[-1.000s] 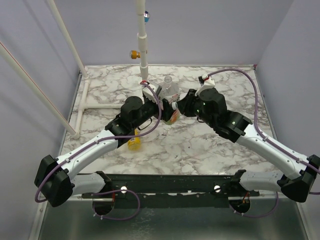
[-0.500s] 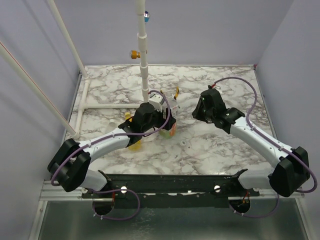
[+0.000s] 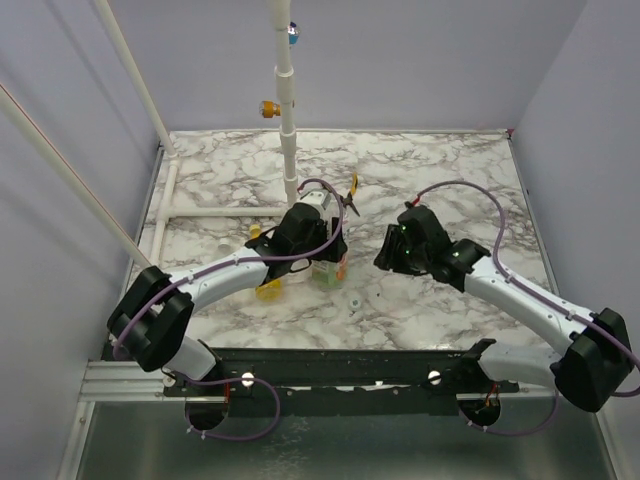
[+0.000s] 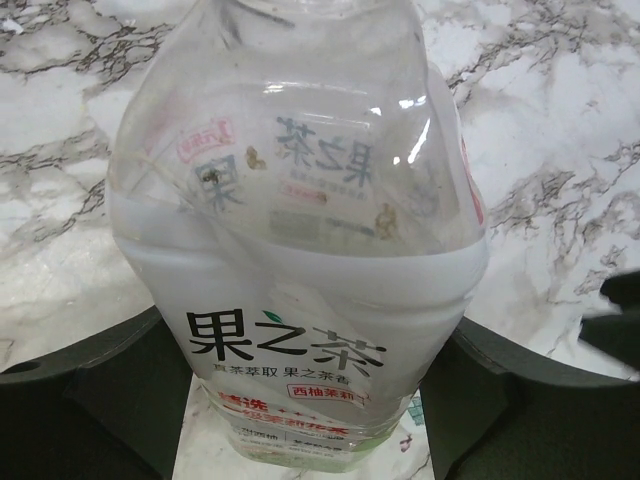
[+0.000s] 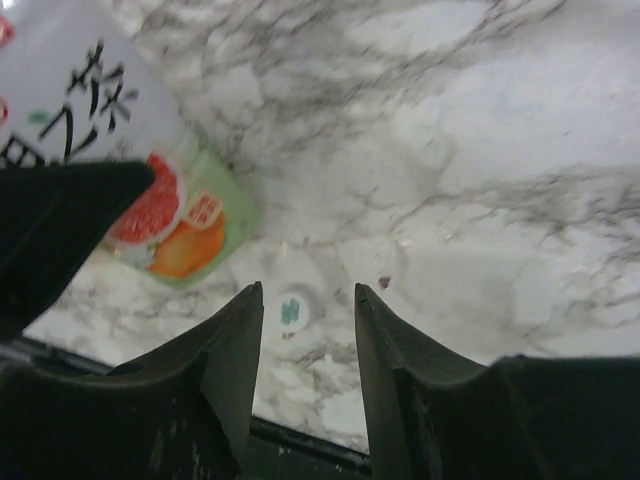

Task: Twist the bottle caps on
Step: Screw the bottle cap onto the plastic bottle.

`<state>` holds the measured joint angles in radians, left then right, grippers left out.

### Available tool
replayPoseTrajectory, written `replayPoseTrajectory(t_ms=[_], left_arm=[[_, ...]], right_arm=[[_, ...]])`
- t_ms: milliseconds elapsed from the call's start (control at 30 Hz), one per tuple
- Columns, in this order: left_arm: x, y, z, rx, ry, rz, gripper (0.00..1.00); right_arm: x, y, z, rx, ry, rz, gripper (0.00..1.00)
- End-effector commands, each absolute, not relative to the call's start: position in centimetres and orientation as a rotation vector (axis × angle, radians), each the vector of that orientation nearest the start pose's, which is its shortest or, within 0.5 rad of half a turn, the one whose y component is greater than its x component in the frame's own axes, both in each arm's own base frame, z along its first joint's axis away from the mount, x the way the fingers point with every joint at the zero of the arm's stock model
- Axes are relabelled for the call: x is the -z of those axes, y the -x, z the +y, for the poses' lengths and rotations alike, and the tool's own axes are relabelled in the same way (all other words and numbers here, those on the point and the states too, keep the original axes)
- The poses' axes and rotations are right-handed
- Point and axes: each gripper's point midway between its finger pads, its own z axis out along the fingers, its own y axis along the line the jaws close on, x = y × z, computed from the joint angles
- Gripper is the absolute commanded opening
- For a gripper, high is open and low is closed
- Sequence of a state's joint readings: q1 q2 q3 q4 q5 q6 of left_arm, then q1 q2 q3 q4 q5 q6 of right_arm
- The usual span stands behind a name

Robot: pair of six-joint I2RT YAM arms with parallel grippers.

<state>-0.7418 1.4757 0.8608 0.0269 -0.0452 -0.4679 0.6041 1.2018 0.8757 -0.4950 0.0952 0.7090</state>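
The right tool (image 5: 305,300) has been swinging away from the clear bottle (image 3: 328,262) toward the near edge, and the left tool (image 3: 318,243) has been drawing that bottle nearer. The left tool is pinching the bottle's labelled body, probably steadying it on the counter (image 3: 450,170) for capping. The right tool, spread, is hovering over the whitish cap (image 5: 292,310) at the bottle's five o'clock. Only the right wrist view is showing that alignment.

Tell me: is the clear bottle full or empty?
Empty, it seems: mirrored label print shows through the clear bottle, with no liquid level visible.
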Motion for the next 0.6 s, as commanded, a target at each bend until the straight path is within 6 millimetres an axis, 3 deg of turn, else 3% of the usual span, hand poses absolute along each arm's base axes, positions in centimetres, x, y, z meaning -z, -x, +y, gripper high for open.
replayPoseTrajectory(t_ms=[0, 133, 300, 567], left_arm=[[-12.3, -29.6, -27.6, 0.579, -0.263, 2.220, 0.09], [-13.3, -29.6, -27.1, 0.564, -0.295, 2.185, 0.10], [-15.8, -29.7, -26.9, 0.580, -0.305, 2.131, 0.10], [-16.8, -29.5, -27.0, 0.588, -0.341, 2.121, 0.10]], right_arm=[[-10.9, -21.5, 21.3, -0.495, -0.045, 2.521, 0.46], [-8.4, -19.4, 23.4, -0.550, 0.006, 2.549, 0.44], [-5.3, -18.0, 23.8, -0.386, 0.051, 2.595, 0.43], [-3.6, -18.6, 23.8, -0.189, 0.056, 2.601, 0.49]])
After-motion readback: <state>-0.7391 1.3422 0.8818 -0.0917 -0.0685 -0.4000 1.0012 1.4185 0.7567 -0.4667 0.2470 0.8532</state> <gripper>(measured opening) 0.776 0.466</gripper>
